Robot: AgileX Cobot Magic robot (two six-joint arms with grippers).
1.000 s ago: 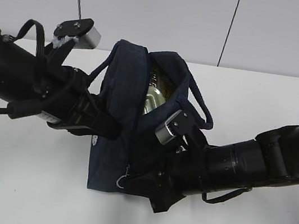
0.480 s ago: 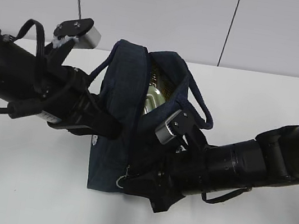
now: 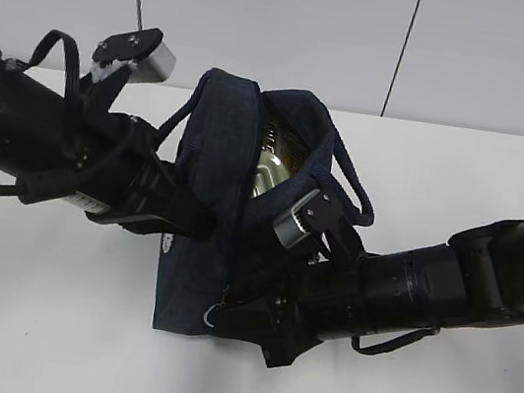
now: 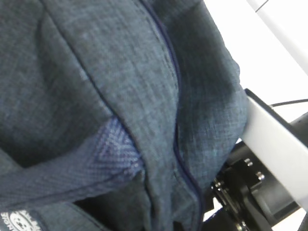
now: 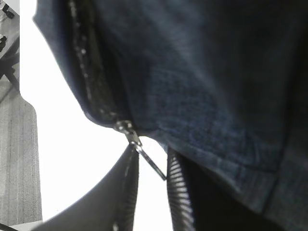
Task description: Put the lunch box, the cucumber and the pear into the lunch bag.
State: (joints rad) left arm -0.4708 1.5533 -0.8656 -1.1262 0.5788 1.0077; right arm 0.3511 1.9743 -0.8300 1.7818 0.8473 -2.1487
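Left of the lunch bag point(image 3: 217, 199), the left gripper point(image 3: 188, 225) presses into its side panel; whether its fingers are clenched on fabric I cannot tell. The bag stands on the desk point(image 3: 43, 321), mouth open, something pale and shiny inside, perhaps the lunch box. Right of the bag, the right gripper point(image 5: 150, 161) straddles the zipper pull point(image 5: 144, 156), fingers parted. Packing seems underway; next, likely close on the pull.

A dark navy, finely woven lunch bag point(image 3: 207, 198) with a silver ring pull point(image 3: 212, 315) and shiny silver lining inside sits on a white table point(image 3: 43, 321), flanked by two black robot arms, against a pale grey wall.
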